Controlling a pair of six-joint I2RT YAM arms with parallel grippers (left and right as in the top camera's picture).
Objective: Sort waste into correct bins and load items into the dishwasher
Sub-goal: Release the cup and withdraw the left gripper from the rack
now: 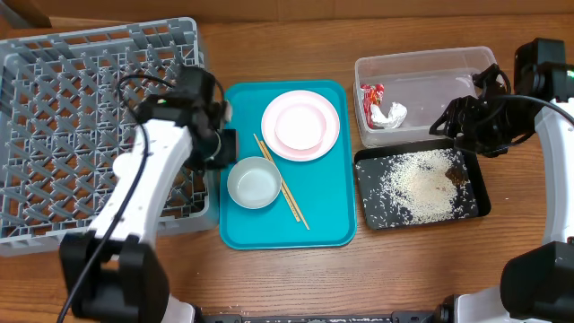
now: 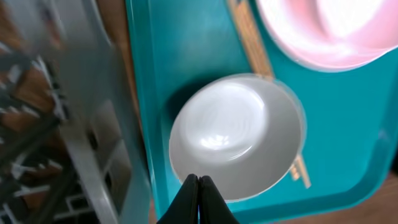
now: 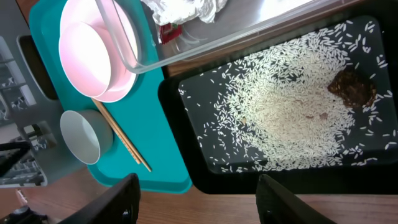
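My left gripper (image 1: 224, 148) (image 2: 199, 186) is shut and empty, above the left rim of the pale grey-blue bowl (image 1: 254, 182) (image 2: 236, 137) on the teal tray's left side. The pink bowl (image 1: 298, 127) (image 3: 84, 53) sits on the pink plate (image 1: 332, 112). The chopsticks (image 1: 287, 193) (image 3: 121, 137) lie beside the bowls. My right gripper (image 1: 453, 121) (image 3: 199, 199) is open and empty above the black tray (image 1: 480, 202), which holds rice (image 1: 417, 184) (image 3: 286, 106) and a brown scrap (image 1: 455, 176) (image 3: 351, 87). The clear tub (image 1: 430, 67) holds the red wrapper (image 1: 370, 94) and tissue (image 1: 392, 115). No white cup is in view.
The grey dish rack (image 1: 72, 117) (image 2: 62, 124) stands at the left, touching the teal tray (image 1: 323, 224) (image 2: 348, 143). My left arm lies across the rack's right wall. Bare wooden table (image 1: 421, 269) runs along the front.
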